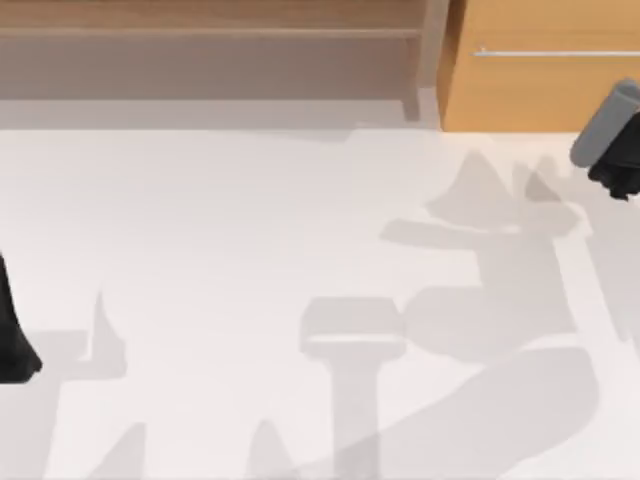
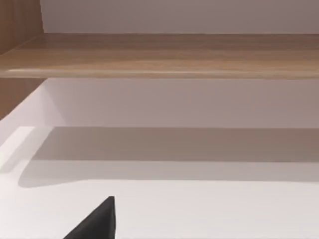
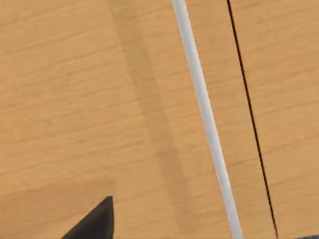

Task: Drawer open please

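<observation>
The right tool (image 1: 612, 150) hangs at the counter's (image 1: 250, 260) far right edge, just before the drawer (image 1: 540, 85); whether it is spread I cannot tell. The drawer's front faces the counter, its handle (image 1: 555, 52) running left-right. The left tool (image 1: 15, 340) sits parked at the left edge.

Right arm (image 1: 612, 135): grey cylindrical link, black end.
</observation>
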